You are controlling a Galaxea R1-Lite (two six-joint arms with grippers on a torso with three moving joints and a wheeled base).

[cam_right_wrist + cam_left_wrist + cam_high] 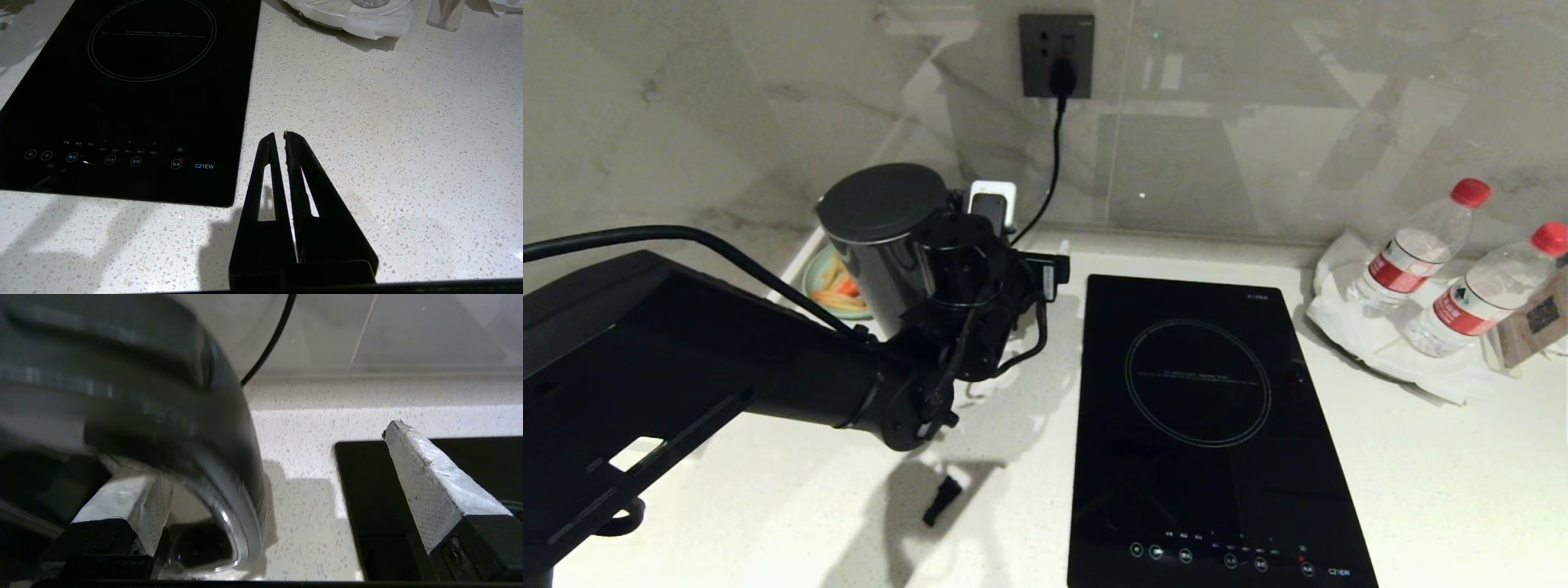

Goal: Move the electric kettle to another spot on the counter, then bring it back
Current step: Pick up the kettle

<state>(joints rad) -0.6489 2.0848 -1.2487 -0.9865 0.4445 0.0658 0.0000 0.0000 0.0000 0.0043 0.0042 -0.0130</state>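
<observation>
Fingers [425, 486] of the left gripper [261, 490] are spread wide around the kettle [882, 237] handle on the counter [1421, 457], nothing squeezed, while the right gripper [284, 136] is kept pressed together.

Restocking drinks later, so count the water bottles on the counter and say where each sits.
2. One red-capped water bottle leans on the white cloth at the counter's back right; the second water bottle lies just right of it, by a brown card. Others could be out of view.
</observation>
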